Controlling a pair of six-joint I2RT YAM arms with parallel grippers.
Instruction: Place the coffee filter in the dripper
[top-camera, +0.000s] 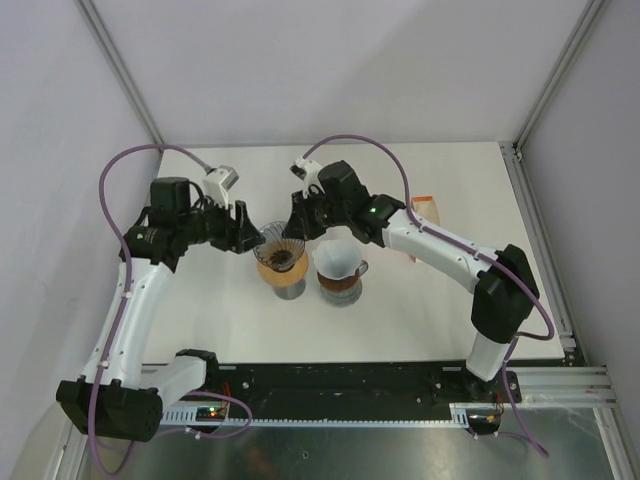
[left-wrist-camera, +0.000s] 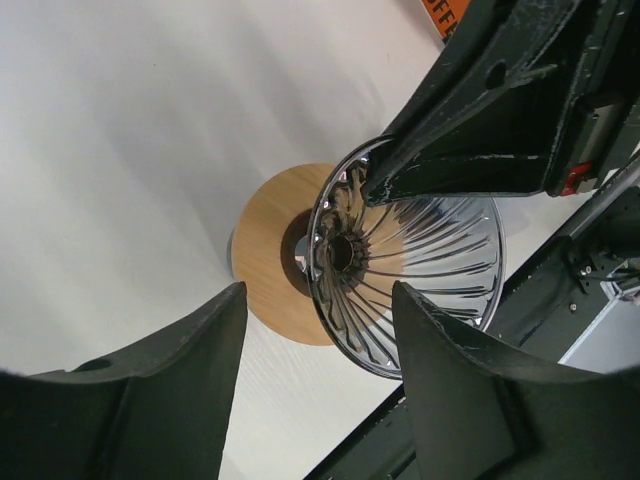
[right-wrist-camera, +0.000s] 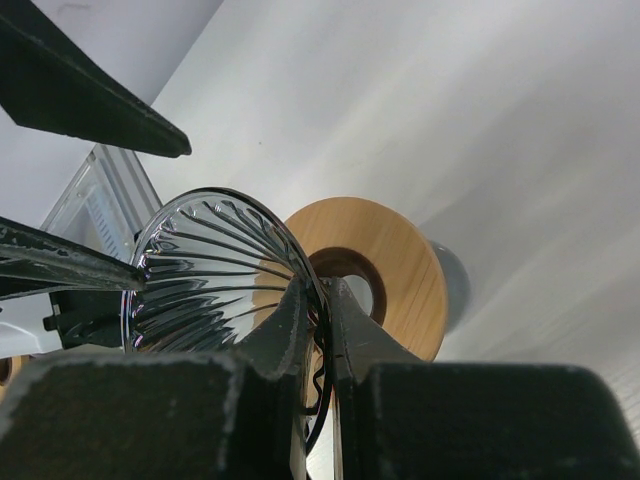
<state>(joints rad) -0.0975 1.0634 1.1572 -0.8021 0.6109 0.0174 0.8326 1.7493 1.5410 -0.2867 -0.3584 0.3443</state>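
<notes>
A clear ribbed glass dripper (top-camera: 279, 250) is held above a wooden-topped stand with a grey base at the table's middle. My right gripper (right-wrist-camera: 322, 290) is shut on the dripper's rim, one finger inside the cone and one outside. In the left wrist view that gripper's tip (left-wrist-camera: 375, 190) pinches the rim of the dripper (left-wrist-camera: 430, 250). My left gripper (left-wrist-camera: 320, 300) is open just left of the dripper, its fingers (right-wrist-camera: 90, 110) apart on either side of the rim and touching nothing. I can pick out a coffee filter in the top external view.
A white paper coffee filter sits in a brown-collared glass vessel with a handle (top-camera: 338, 260) right beside the glass dripper. An orange and white packet (top-camera: 428, 212) lies behind the right arm. The table's front edge and metal rail (top-camera: 400, 385) run along the arm bases.
</notes>
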